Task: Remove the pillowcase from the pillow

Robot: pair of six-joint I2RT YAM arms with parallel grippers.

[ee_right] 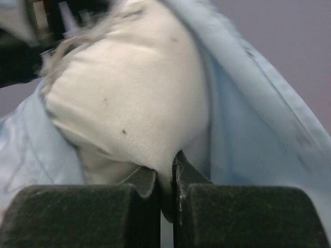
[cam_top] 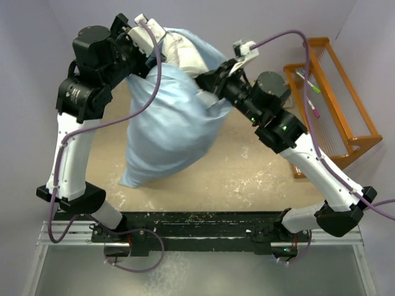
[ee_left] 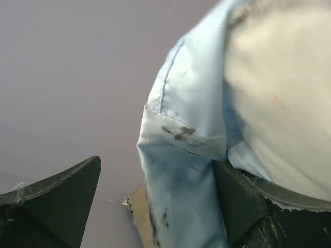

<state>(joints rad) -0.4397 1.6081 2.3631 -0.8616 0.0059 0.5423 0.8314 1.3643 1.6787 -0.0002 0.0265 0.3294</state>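
Note:
The pale blue pillowcase [cam_top: 173, 123] hangs off the table, its lower end touching the tan surface. The white pillow [cam_top: 183, 52] bulges out of its open top. My right gripper [cam_top: 208, 79] is shut on a fold of the pillow's white cloth, as the right wrist view shows at the gripper [ee_right: 165, 173], with the pillow [ee_right: 129, 98] above and the pillowcase [ee_right: 248, 129] beside it. My left gripper [cam_top: 148, 44] is at the top left of the bundle. In the left wrist view the gripper [ee_left: 155, 165] is wide open, and the pillowcase hem [ee_left: 181, 155] hangs against the right finger [ee_left: 243, 201], next to the pillow [ee_left: 279, 93].
A wooden rack [cam_top: 336, 98] stands at the right of the table. The tan tabletop [cam_top: 247, 166] carries white specks. Lilac walls close in the back and sides.

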